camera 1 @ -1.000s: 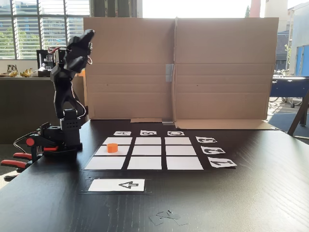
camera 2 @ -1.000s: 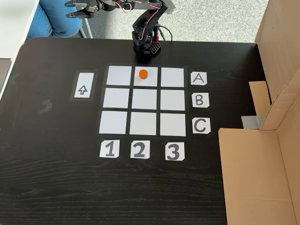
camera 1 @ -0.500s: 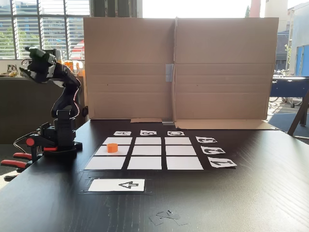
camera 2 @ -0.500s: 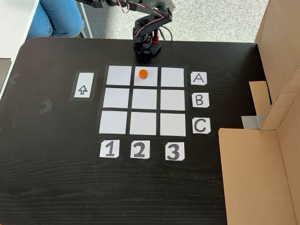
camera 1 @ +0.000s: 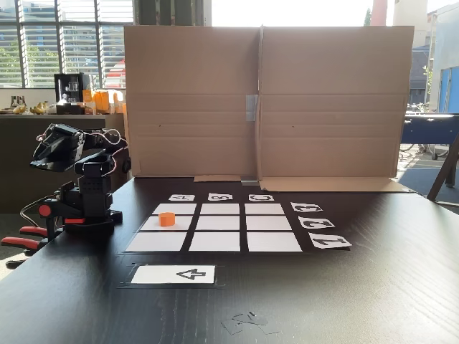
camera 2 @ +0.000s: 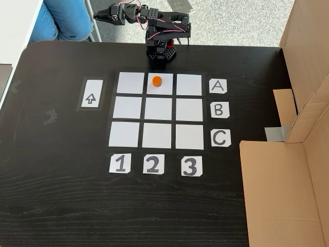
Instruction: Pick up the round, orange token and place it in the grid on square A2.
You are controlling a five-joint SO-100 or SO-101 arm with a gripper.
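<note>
The token (camera 2: 157,81) is seen resting on square A2 (camera 2: 163,87), the middle cell of the row beside the A card in the fixed view from above, and nothing is touching it. In the low fixed view it (camera 1: 166,219) sits in the middle cell of the near-left column of the grid (camera 1: 215,242). Over the last second the arm has been swung away from its raised pose and folded down low over its base. The end effector (camera 2: 101,15) is now carried off past the far edge of the surface (camera 2: 61,195), well apart from the grid (camera 2: 126,135). Nothing is held in it, and it is clenched shut. The placement is judged done, and the fold-down is read as a retreat to rest.
</note>
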